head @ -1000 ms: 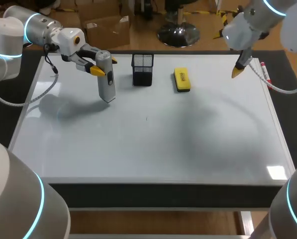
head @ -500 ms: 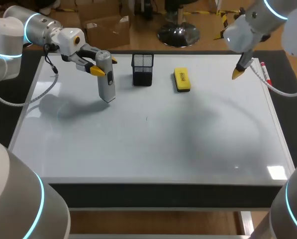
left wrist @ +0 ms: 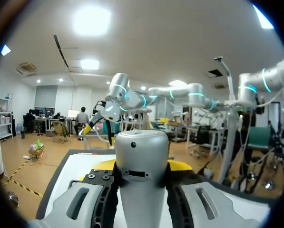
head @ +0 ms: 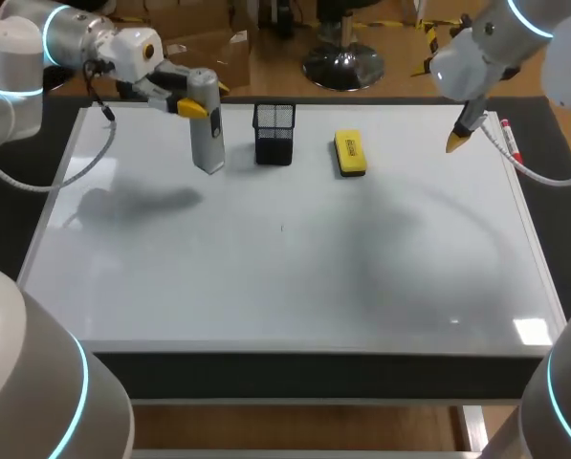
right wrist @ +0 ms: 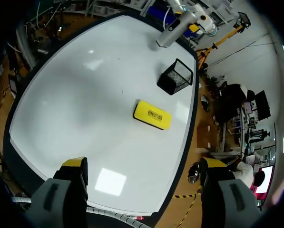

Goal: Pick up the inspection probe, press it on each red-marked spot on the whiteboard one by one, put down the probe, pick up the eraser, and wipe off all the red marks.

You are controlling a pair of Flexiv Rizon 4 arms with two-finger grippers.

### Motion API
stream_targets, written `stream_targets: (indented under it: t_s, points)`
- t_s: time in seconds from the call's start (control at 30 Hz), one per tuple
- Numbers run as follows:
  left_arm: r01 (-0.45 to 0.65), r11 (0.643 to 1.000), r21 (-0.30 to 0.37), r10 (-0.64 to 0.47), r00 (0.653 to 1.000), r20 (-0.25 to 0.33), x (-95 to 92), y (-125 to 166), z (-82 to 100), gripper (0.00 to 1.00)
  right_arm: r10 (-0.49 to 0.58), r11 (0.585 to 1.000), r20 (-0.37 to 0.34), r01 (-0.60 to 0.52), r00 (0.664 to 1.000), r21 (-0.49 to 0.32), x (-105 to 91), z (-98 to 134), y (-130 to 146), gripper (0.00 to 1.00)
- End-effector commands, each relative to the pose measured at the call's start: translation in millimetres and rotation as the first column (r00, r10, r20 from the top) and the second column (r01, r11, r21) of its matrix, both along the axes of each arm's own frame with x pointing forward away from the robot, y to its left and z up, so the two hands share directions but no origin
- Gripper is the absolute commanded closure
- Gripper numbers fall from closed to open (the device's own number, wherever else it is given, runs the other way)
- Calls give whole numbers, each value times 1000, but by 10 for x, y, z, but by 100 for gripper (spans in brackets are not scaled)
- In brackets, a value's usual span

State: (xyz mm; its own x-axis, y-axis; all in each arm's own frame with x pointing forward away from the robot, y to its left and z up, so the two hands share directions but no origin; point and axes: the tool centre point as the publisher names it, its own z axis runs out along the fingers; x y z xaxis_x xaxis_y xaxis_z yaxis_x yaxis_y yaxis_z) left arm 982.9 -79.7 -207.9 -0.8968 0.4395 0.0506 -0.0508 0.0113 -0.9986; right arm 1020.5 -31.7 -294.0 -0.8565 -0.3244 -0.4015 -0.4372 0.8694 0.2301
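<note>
Probe clamped in left pincer; right pincer spread.

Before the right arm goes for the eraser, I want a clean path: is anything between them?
Nothing visible does. The right gripper hangs open over bare whiteboard, with only board surface between it and the eraser; the mesh holder stands beyond the eraser.

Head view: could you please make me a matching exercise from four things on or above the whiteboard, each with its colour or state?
1. inspection probe
2. mesh holder
3. eraser
4. right gripper

A. yellow, lying flat
B. open, empty
C. black, upright
D. clamped in the left gripper

Pairs: 1-D, 2-C, 3-A, 4-B
</note>
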Motion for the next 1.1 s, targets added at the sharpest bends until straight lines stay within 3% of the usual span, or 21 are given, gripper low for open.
stream_targets:
  t_s: [0.03,0.3,0.7,0.9,1.1]
  points:
    - [-102,994,49,102,995,4,-15,-66,196,100,1,1000,-2,-1,1000,-5,4,4,0,0]
    - [-185,982,43,183,982,39,171,-259,385,100,1,1000,-2,-1,1000,-5,4,4,0,0]
    - [-201,980,-3,201,977,75,434,-622,604,100,1,1000,-2,-1,1000,-5,4,4,0,0]
    - [-242,970,-20,243,967,77,533,-741,616,100,1,1000,-2,-1,1000,-5,4,4,0,0]
    - [-288,956,-48,290,956,43,633,-791,559,100,1,1000,-2,-1,1000,-5,4,4,0,0]
